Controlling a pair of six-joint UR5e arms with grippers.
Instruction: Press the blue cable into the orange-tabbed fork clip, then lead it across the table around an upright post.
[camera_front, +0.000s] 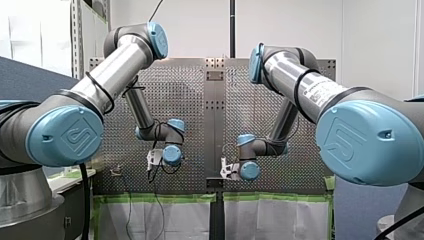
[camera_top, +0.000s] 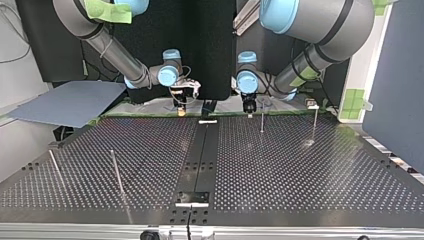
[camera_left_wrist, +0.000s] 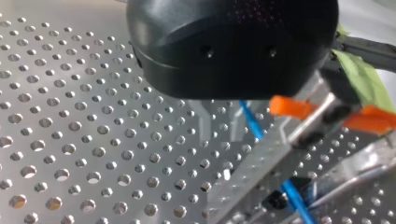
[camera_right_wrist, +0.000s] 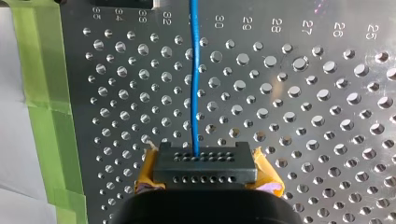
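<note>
Up close, the blue cable was held tight in my right gripper, whose yellow pads were apart, on either side of the dark block at its end. From there the cable was stretched long and straight, pointing right away from the gripper over the holes of the table. A bit further along, under my left gripper, it was seen slanting past the orange tabs of the fork clip. Whether that gripper was open or closed could not be told. The first step was judged to be in hand, as the cable did not look pushed into the clip yet. Next, it would need to be kept tight and pressed down between the prongs. Farthest off, across the table, an upright post was seen standing with no cable round it.
</note>
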